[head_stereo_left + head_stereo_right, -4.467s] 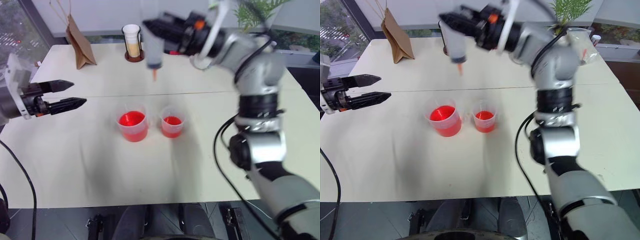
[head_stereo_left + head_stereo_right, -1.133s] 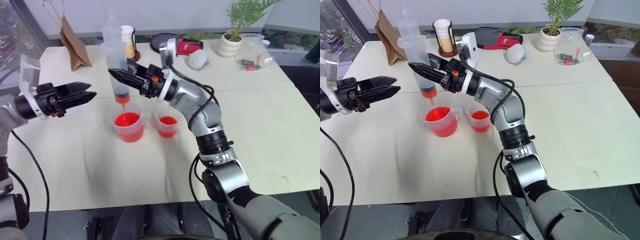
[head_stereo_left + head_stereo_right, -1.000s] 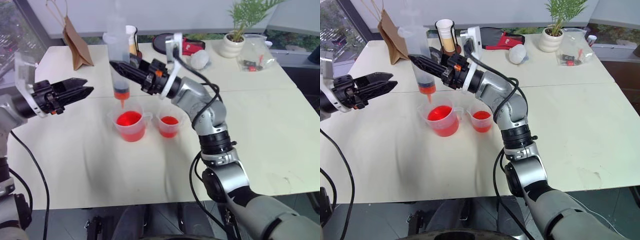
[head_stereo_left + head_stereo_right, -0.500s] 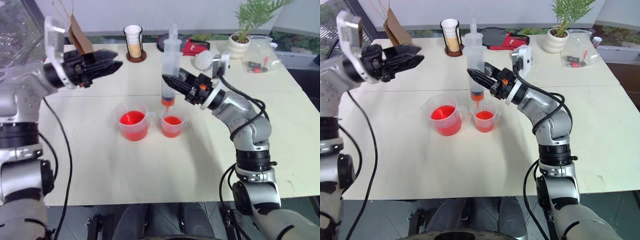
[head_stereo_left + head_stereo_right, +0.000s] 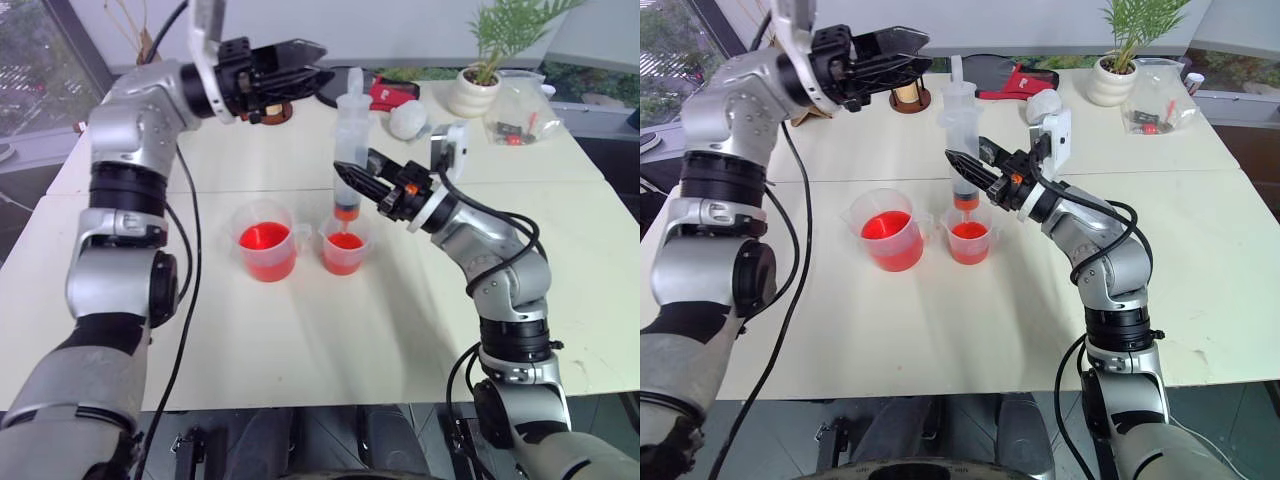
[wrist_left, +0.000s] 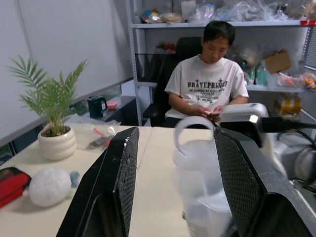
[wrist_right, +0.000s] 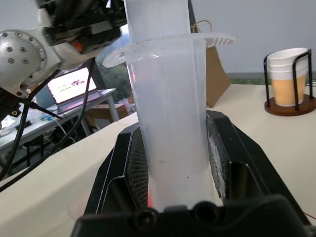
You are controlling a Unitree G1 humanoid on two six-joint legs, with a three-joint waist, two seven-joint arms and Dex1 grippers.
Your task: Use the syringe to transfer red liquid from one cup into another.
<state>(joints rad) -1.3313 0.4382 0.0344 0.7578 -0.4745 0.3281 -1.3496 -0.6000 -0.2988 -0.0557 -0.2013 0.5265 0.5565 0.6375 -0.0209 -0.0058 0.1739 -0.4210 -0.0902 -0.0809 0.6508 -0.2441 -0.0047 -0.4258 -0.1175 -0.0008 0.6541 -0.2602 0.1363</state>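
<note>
Syringe (image 5: 348, 150) clamped upright by its stiff, light, likely slippery barrel in right hand (image 5: 372, 185), tip over smaller cup (image 5: 343, 246) on tabletop (image 5: 300, 330); left hand (image 5: 902, 50) half open, empty, near plunger top.

Cream table (image 5: 300, 330) with wide cup (image 5: 266, 240), narrow cup (image 5: 344, 245), potted plant (image 5: 472, 92).

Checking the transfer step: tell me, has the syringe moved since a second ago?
Yes. The syringe, shut in the right gripper, went from above the larger cup across to above the smaller cup.
</note>
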